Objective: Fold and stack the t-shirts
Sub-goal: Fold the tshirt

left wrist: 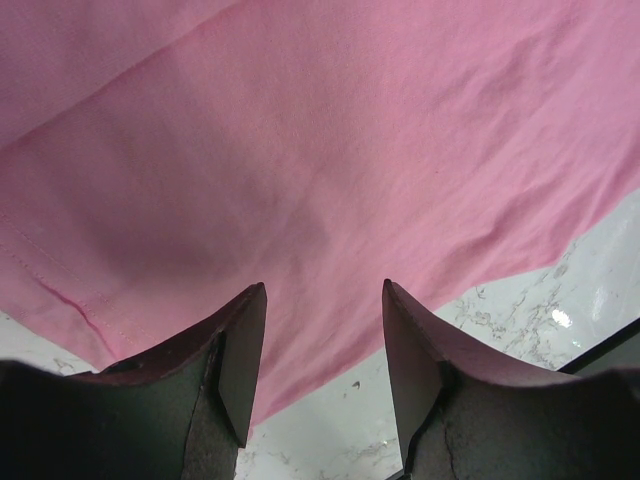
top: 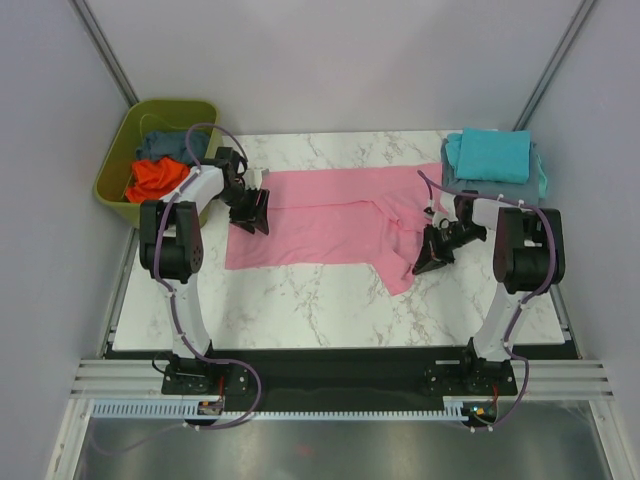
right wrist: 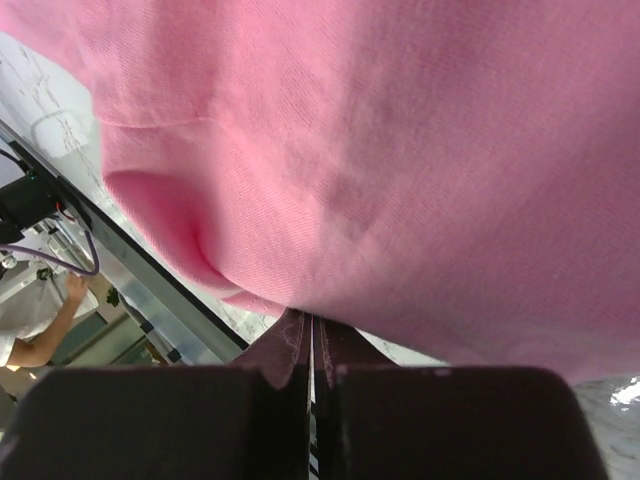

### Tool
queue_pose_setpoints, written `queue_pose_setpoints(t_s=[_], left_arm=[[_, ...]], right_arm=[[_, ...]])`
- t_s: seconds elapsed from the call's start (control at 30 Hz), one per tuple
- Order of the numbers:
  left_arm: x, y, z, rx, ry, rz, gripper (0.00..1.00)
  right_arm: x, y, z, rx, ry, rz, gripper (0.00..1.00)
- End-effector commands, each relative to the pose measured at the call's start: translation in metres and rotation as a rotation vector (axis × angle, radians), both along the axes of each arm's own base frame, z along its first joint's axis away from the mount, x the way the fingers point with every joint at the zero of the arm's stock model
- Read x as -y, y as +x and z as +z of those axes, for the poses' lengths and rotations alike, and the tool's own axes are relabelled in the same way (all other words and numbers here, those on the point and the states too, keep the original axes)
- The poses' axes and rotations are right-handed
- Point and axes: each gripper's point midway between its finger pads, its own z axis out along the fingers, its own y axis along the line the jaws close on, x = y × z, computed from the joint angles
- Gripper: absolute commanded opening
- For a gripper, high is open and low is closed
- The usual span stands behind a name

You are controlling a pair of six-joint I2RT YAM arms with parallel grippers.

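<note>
A light pink t-shirt (top: 320,215) lies spread across the marble table (top: 300,300). My left gripper (top: 252,215) hovers at the shirt's left edge. In the left wrist view it (left wrist: 325,300) is open, with the pink cloth (left wrist: 350,130) below the fingertips and nothing between them. My right gripper (top: 428,258) is at the shirt's rumpled right part. In the right wrist view it (right wrist: 312,325) is shut, with pink cloth (right wrist: 400,150) bunched at its tips. A folded turquoise t-shirt (top: 490,155) lies at the back right. An orange t-shirt (top: 155,178) and a slate blue one (top: 165,147) sit in the tub.
An olive-green tub (top: 115,180) stands off the table's back left corner. Grey walls close in the back and both sides. The arm bases and a black rail (top: 340,375) line the near edge.
</note>
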Motion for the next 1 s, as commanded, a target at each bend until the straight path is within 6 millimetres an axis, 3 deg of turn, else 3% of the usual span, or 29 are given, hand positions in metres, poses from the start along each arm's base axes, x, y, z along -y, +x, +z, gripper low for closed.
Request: queue_pose_setpoints(t_s=[0.0, 0.1, 0.23, 0.6, 0.63, 0.67, 0.77, 0.97], left_arm=[[0.002, 0.01, 0.006, 0.018, -0.007, 0.024, 0.57], [0.003, 0.013, 0.008, 0.026, -0.013, 0.021, 0.57], [0.005, 0.017, 0.011, 0.036, -0.023, 0.024, 0.57], [0.006, 0.022, 0.022, 0.062, -0.029, 0.021, 0.57], [0.005, 0.023, 0.024, 0.068, -0.029, 0.023, 0.57], [0.006, 0.022, 0.024, 0.069, -0.027, 0.02, 0.57], [0.006, 0.02, 0.029, 0.079, -0.029, 0.017, 0.57], [0.001, 0.015, 0.037, 0.105, -0.006, 0.012, 0.58]], right_arm=[[0.0, 0.005, 0.021, 0.063, -0.002, 0.008, 0.0], [-0.004, -0.011, 0.037, 0.048, 0.012, -0.009, 0.0], [-0.009, -0.043, 0.042, -0.024, 0.037, -0.023, 0.0], [-0.022, -0.072, 0.051, -0.067, 0.079, -0.054, 0.0], [-0.021, -0.072, 0.051, -0.069, 0.078, -0.058, 0.07], [-0.021, -0.072, 0.052, -0.066, 0.077, -0.06, 0.26], [-0.023, -0.06, 0.064, -0.016, 0.095, -0.049, 0.49], [-0.016, -0.017, 0.09, 0.13, 0.087, -0.072, 0.53]])
